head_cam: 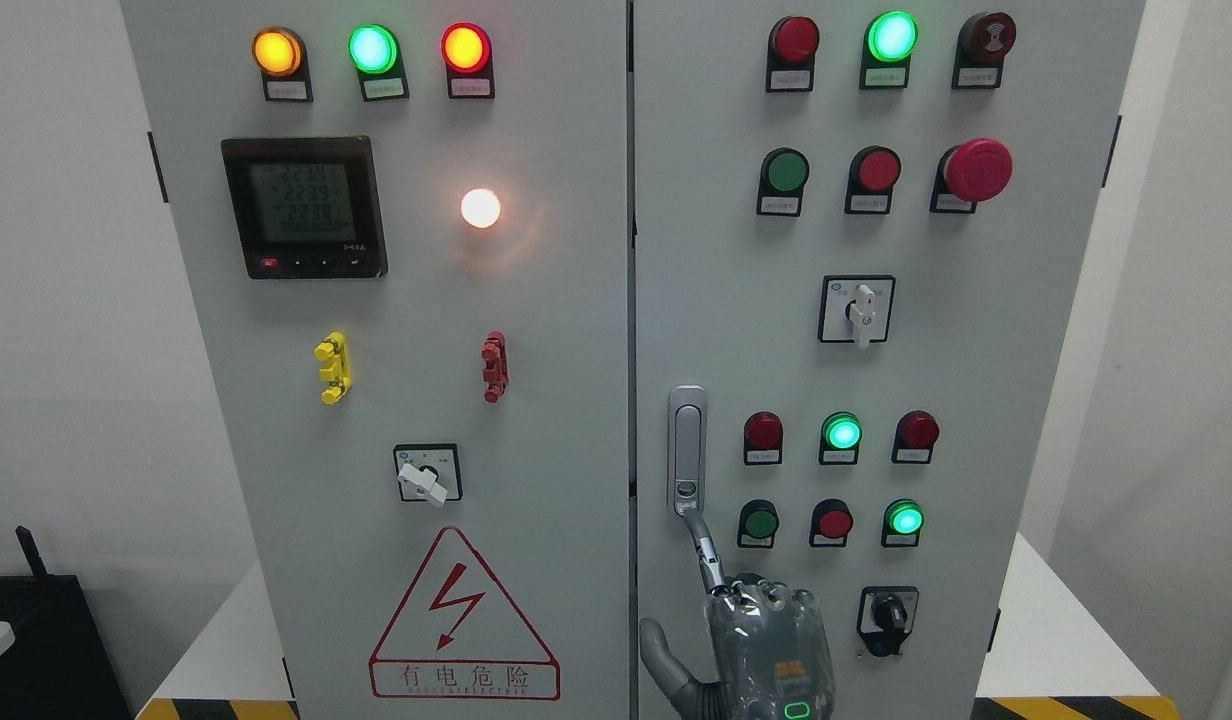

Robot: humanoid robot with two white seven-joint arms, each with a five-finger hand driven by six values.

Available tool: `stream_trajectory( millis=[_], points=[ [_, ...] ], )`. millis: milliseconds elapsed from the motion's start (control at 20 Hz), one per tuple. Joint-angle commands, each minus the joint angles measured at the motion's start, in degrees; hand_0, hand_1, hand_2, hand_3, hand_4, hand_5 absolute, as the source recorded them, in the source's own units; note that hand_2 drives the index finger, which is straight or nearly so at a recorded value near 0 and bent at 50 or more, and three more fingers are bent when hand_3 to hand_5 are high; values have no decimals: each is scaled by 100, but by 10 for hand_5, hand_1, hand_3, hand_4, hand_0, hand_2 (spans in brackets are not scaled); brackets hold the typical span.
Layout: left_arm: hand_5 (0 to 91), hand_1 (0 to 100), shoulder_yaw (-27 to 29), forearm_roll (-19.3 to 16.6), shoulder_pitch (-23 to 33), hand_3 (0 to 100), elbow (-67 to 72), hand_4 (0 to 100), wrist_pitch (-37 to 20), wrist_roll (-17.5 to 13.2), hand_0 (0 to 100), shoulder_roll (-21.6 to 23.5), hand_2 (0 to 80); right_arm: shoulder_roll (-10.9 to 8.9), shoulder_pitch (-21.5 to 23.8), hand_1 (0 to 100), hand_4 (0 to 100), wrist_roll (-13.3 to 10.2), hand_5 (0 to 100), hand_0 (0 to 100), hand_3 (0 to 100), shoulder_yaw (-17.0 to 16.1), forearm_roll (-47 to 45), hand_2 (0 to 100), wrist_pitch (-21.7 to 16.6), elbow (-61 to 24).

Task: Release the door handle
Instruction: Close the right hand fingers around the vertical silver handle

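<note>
A silver door handle (687, 450) stands upright on the left edge of the cabinet's right door (976, 380). My right hand (721, 590) comes up from the bottom edge just below it, back facing me. Its index finger (706, 550) is stretched up, and the tip is just below the round lock at the handle's lower end. The other fingers are curled at the knuckles and the thumb (661, 650) sticks out to the left. Nothing is gripped. The handle lies flat in its housing. My left arm does not show.
Both grey cabinet doors look closed, with the seam (632, 300) between them. Around the hand are pushbuttons and lamps (841, 432) and a black rotary switch (888, 615). The left door (536, 420) carries a meter, a selector switch and a warning triangle (463, 620). White walls flank the cabinet.
</note>
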Motion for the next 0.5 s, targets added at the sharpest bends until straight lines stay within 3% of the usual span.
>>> stream_trajectory(
  millis=[0, 450],
  points=[
    [0, 389, 62, 0, 0, 0, 97, 0, 5, -1, 120, 0, 0, 10, 23, 302, 964, 68, 998, 357, 1000, 0, -2, 0, 4, 9],
    [0, 389, 62, 0, 0, 0, 97, 0, 5, -1, 120, 0, 0, 10, 15, 303, 963, 77, 997, 358, 1000, -17, -2, 0, 4, 79]
  ],
)
